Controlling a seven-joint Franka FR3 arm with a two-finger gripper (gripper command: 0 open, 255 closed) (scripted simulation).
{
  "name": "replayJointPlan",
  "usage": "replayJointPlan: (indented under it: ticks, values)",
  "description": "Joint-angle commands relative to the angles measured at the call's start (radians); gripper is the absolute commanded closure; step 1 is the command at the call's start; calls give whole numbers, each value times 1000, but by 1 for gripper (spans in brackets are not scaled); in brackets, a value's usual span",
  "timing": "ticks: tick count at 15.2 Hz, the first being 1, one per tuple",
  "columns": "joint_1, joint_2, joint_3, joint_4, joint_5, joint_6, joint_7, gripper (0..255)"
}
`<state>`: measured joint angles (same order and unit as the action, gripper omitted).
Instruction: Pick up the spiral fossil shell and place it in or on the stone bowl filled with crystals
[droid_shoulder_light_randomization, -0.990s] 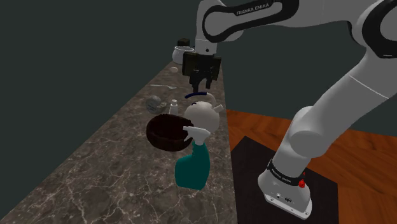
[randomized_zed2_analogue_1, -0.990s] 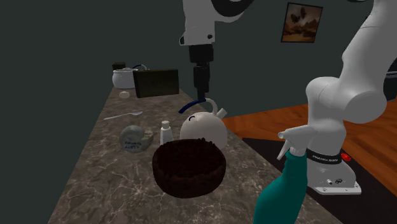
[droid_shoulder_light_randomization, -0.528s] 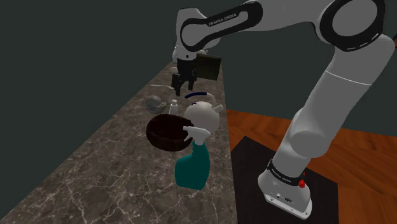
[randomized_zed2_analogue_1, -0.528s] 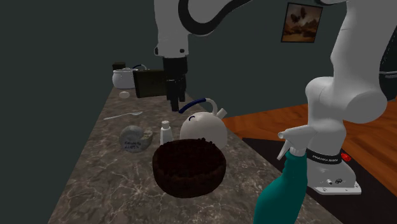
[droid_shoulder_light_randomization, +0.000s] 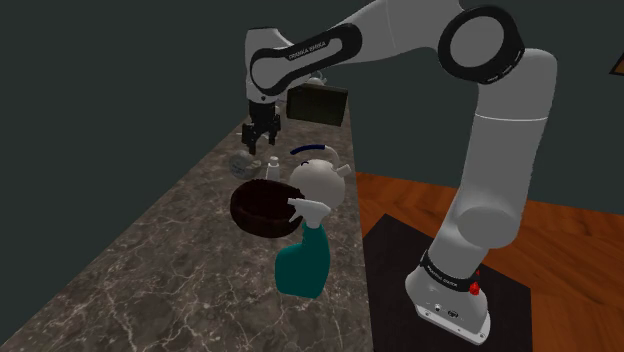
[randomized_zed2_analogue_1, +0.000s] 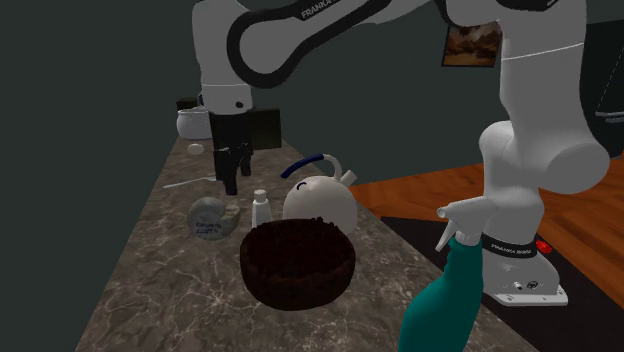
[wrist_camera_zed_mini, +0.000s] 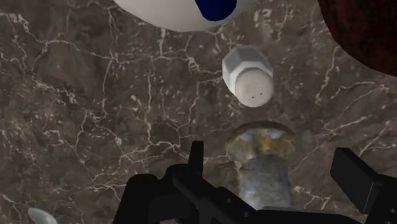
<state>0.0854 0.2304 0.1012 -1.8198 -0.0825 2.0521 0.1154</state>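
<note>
1. Spiral fossil shell (randomized_zed2_analogue_1: 210, 218): grey, mottled. It lies on the tabletop (randomized_zed2_analogue_1: 150, 290) at 10 o'clock from the dark bowl (randomized_zed2_analogue_1: 290, 288) in the second exterior view, near a white shaker (randomized_zed2_analogue_1: 261, 208).
2. Tool (randomized_zed2_analogue_1: 230, 182): released, poised over the shell, apart from it.
3. Handling, we judge: stiff, stone-heavy, perhaps brittle. Clasp it across its narrow width.
</note>
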Motion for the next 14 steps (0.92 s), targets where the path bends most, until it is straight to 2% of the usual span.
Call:
replayJointPlan:
  ticks: [1,6,14]
  values:
    - [13,78,4,87,-20,1,7,0]
    - [42,254,3,296,-60,-14,5,0]
    - [40,295,-2,257,-68,67,10,0]
